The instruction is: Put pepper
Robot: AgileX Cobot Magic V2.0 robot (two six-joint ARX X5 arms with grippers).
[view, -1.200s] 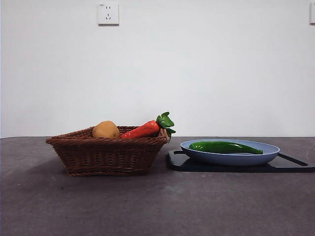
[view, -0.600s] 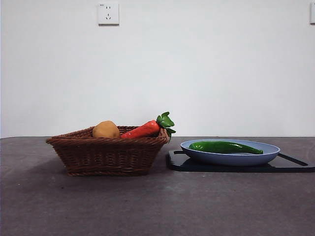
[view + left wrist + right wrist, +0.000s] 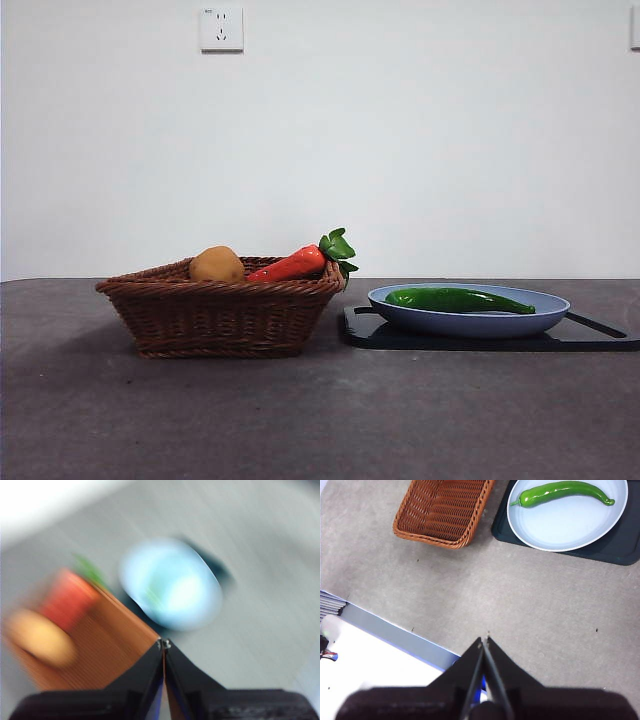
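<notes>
The long glossy green pepper (image 3: 458, 299) lies in a pale blue plate (image 3: 545, 312) on the right of the table; it also shows in the right wrist view (image 3: 563, 492) on the plate (image 3: 560, 530). My right gripper (image 3: 484, 640) is shut and empty, high above bare table, well away from the plate. My left gripper (image 3: 164, 643) is shut and empty, high above the basket's edge; its view is blurred, with the plate (image 3: 172, 587) a pale blur. Neither gripper shows in the front view.
A brown wicker basket (image 3: 220, 315) on the left holds a tan potato (image 3: 216, 264) and a red vegetable with green leaves (image 3: 297, 262). The plate rests on a black board (image 3: 590, 338). The table's near edge (image 3: 395, 635) shows in the right wrist view.
</notes>
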